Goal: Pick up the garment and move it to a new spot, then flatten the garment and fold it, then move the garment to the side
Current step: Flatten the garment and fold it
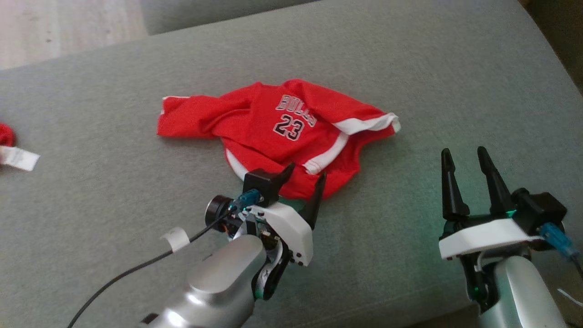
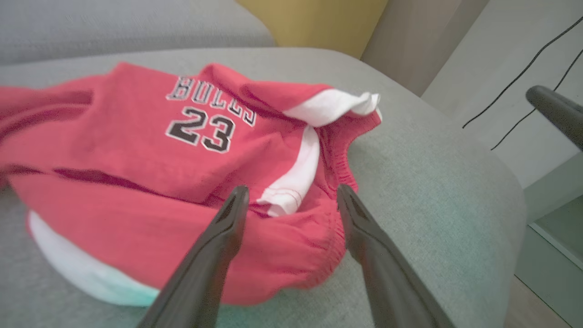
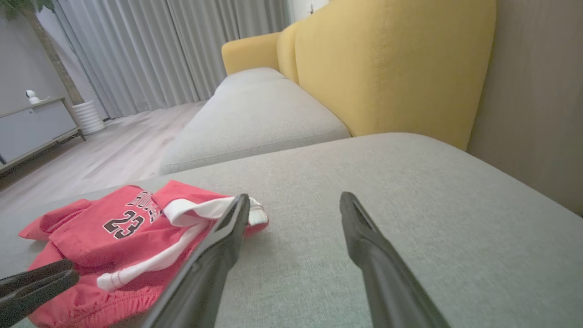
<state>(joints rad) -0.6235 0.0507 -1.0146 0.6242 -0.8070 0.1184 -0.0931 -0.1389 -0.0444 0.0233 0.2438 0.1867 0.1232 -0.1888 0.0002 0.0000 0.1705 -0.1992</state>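
The left gripper (image 1: 307, 172) is seen released, its two dark fingers spread wide with nothing grasped between them. The fingertips are placed over the near, gathered edge of the red garment (image 1: 273, 132); whether the cloth is touched cannot be told. In the left wrist view a folded white stripe (image 2: 296, 173) is seen just beyond the gap between the fingers, and the print "BULLS 23" (image 2: 207, 118) is found further ahead and to the left of them. The garment is laid crumpled on the grey cushion (image 1: 410, 68), spread away from the left gripper and to both sides of it, with a white-trimmed corner (image 1: 373, 122) pointed toward the right gripper's side.

The right gripper (image 1: 463, 152) is likewise held released and empty, above bare cushion, apart from the garment, which lies to its left. Beyond its fingertips a yellow backrest (image 3: 387, 68) is seen.

Well to the left of the left gripper, at the cushion's edge, a second red item (image 1: 6, 135) with a white label (image 1: 19, 158) is seen.
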